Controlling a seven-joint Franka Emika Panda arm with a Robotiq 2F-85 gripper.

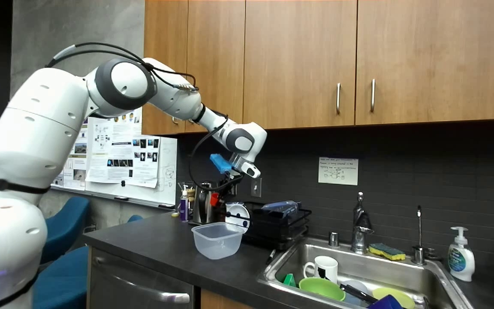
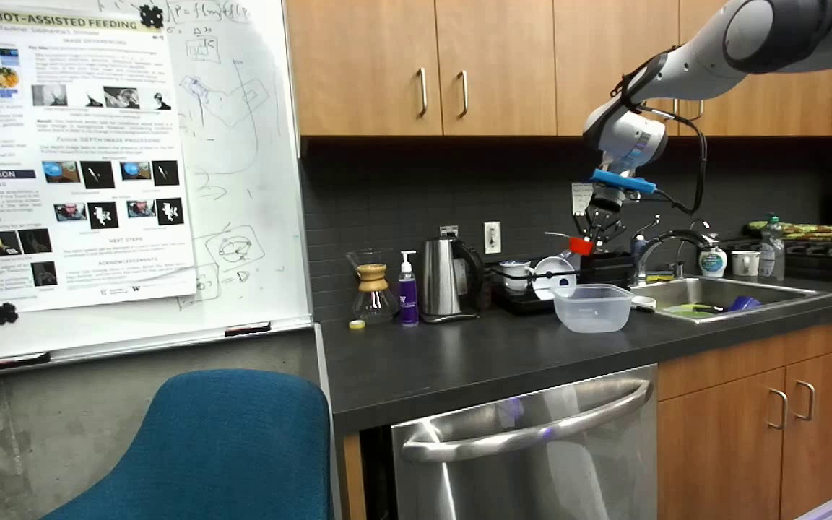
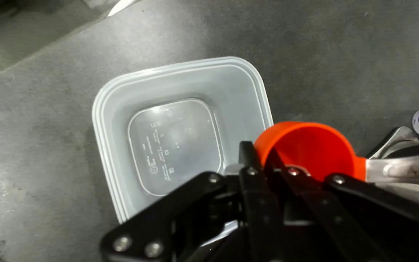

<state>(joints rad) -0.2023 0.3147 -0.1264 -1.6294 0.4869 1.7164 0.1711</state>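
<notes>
While the jaws clamp the rim of the cup (image 3: 313, 147), right of centre in the wrist view and above the surface (image 3: 340, 54), the tub (image 3: 242, 91) stands left of centre, its printed base visible. Judged progress: grasp and lift done; release not yet done.

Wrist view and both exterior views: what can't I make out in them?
Red measuring cup, wrist view: lower part, covered by the tool.
Handle, wrist view: far end, cut off by the right edge.
Clear container, wrist view: lower right side, covered by the tool.
Wall note, in an exterior view: wording, too small and blurred.
Blue item, in an exterior view: lower part, cut off by the bottom edge.
</notes>
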